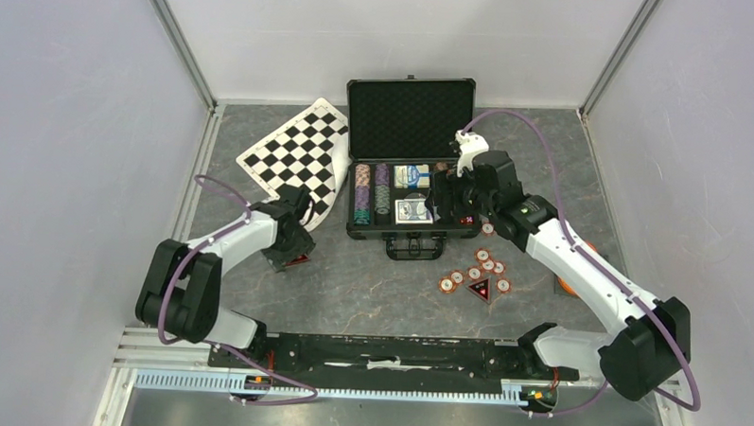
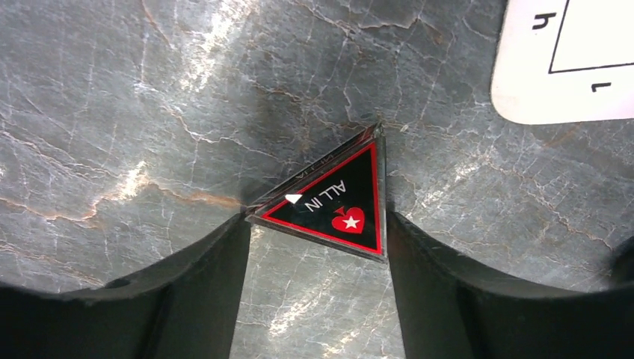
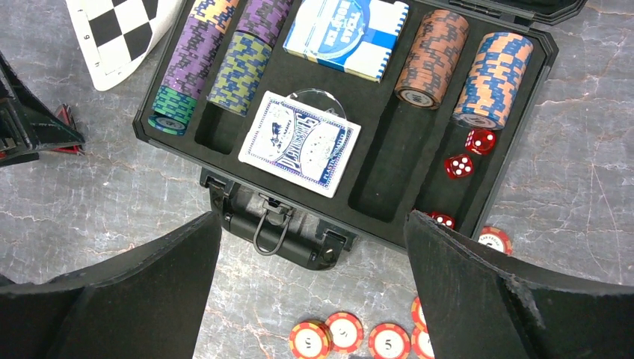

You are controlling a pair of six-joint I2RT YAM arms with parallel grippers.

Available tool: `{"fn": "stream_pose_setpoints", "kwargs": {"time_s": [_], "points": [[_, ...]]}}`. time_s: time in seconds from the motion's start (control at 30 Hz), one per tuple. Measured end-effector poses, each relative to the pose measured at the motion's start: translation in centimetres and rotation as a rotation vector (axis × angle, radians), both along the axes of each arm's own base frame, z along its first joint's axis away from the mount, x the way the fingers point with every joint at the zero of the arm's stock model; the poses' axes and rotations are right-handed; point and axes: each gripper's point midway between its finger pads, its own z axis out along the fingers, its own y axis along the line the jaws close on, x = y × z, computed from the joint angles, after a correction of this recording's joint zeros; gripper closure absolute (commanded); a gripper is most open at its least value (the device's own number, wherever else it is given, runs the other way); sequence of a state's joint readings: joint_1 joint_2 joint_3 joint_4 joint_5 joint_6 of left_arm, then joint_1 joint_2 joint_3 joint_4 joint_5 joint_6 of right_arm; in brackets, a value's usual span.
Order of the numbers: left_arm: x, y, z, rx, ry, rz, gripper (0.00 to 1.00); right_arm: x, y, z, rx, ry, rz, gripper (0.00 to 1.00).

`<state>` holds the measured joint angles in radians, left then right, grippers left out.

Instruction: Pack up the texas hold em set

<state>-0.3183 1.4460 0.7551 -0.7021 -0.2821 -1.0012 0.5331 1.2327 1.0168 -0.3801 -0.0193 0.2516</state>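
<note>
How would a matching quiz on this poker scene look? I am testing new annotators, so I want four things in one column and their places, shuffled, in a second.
Things:
1. red dice
2. purple chips
3. loose red chips
4. checkered board

Places:
A. on the table, in front of the case
B. beside the case, on its left
C. in the case's right-end slot
D. in the case's left slots

Pairs: 1-C, 2-D, 3-A, 4-B
</note>
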Motion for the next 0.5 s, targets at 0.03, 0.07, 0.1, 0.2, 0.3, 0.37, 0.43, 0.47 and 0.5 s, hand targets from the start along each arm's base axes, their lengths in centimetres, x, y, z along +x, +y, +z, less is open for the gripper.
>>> {"fn": "stream_pose_setpoints", "kwargs": {"time_s": [0.03, 0.07, 0.1, 0.2, 0.3, 0.37, 0.43, 0.47, 0.5], "points": [[0.0, 0.0, 0.0, -0.005, -0.011, 0.0, 0.38, 0.0, 0.0, 0.0, 0.0, 0.0, -0.001, 0.02], [0.0, 0.0, 0.0, -0.005, -0.023, -0.002, 0.41, 0.0, -0.1, 0.1, -0.001, -0.002, 0.0, 0.02], [0.0, 0.0, 0.0, -0.004, -0.032, -0.003, 0.43, 0.0, -0.1, 0.1, -0.002, -0.003, 0.0, 0.02], [-0.3, 0.5, 0.0, 0.009, -0.046, -0.008, 0.43, 0.0, -0.2, 0.2, -0.002, -0.005, 0.0, 0.02], [-0.8, 0.6, 0.2, 0.012, -0.046, -0.009, 0.43, 0.0, -0.2, 0.2, -0.002, -0.006, 0.0, 0.02], [-1.2, 0.6, 0.7, 0.014, -0.045, -0.017, 0.37, 0.0, -0.2, 0.2, -0.002, -0.006, 0.0, 0.02], [-1.6, 0.5, 1.4, 0.016, -0.054, -0.03, 0.19, 0.0, -0.2, 0.2, -0.002, -0.007, -0.001, 0.02], [-1.7, 0.5, 2.0, 0.015, -0.063, -0.039, 0.09, 0.0, -0.2, 0.3, -0.001, -0.008, 0.0, 0.02], [-1.7, 0.4, 2.5, 0.014, -0.075, -0.046, 0.03, -0.1, -0.2, 0.3, 0.0, -0.008, 0.001, 0.02]]}}
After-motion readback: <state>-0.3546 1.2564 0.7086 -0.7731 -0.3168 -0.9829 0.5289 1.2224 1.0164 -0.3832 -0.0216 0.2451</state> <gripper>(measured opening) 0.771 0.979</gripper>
